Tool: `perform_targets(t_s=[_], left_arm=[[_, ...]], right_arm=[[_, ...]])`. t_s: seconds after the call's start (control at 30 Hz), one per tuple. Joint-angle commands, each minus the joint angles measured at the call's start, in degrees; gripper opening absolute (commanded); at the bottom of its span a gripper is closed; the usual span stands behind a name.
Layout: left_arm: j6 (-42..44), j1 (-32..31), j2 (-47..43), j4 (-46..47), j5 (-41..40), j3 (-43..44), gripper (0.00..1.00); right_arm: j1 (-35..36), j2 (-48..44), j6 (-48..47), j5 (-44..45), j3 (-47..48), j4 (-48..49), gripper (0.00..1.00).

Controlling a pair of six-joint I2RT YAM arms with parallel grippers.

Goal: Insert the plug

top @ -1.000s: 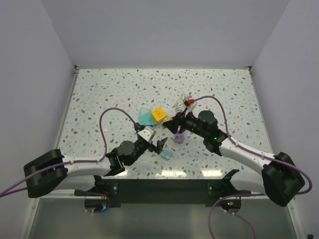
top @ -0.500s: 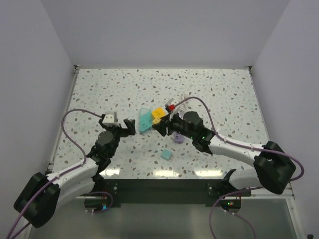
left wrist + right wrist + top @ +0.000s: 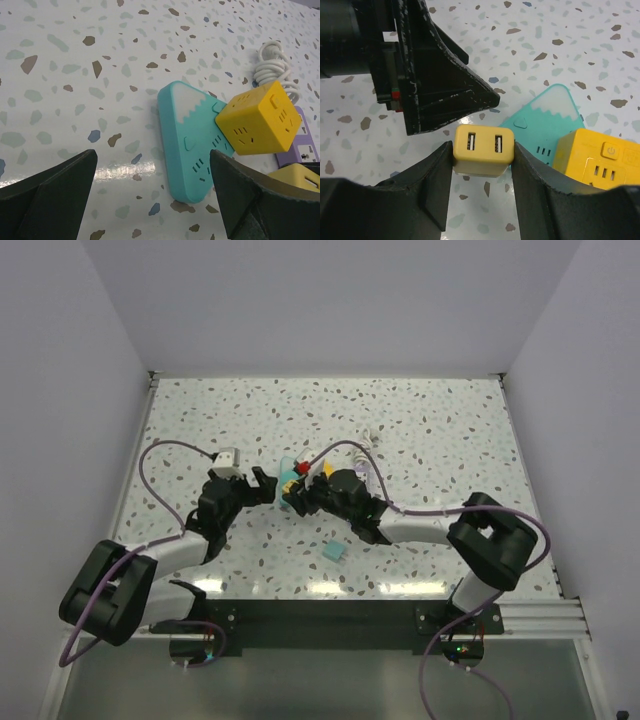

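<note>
My right gripper (image 3: 483,161) is shut on a yellow two-port USB charger plug (image 3: 483,149) and holds it well above the table, beside the teal triangular power strip (image 3: 546,119). In the top view the right gripper (image 3: 296,498) reaches over the strip from the right. My left gripper (image 3: 152,161) is open and empty, its fingers either side of the strip's near corner (image 3: 192,145). In the top view the left gripper (image 3: 262,486) faces the right one closely. One left finger (image 3: 445,85) fills the upper left of the right wrist view.
A yellow cube socket (image 3: 257,122) rests on the strip's right edge. A coiled white cable (image 3: 272,65) and a purple socket (image 3: 306,145) lie behind it. A small teal square (image 3: 333,552) lies near the front. Purple arm cables loop over the table.
My right gripper has moved left with the yellow plug to the teal strip. My left arm has swung from the front centre out to the left, then up to the strip.
</note>
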Motion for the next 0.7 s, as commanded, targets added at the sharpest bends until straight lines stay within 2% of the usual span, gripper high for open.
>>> perform_targets(t_s=[0.0,0.3,0.67], left_arm=[[-0.06,0.58,0.24,3.41,2.57,2.77,1.0],[0.29,1.1,0.15,1.91,3.1,3.57,1.0],[0.55,1.72,-0.47,1.12,3.45,3.57,1.0]], right_arm=[[0.14,2.54,-1.95,4.66,2.28,10.37,0.0],[0.14,10.19,-4.59,8.18,4.65,17.15,0.0],[0.14,14.33,-4.68,10.46,5.88,18.3,0.0]])
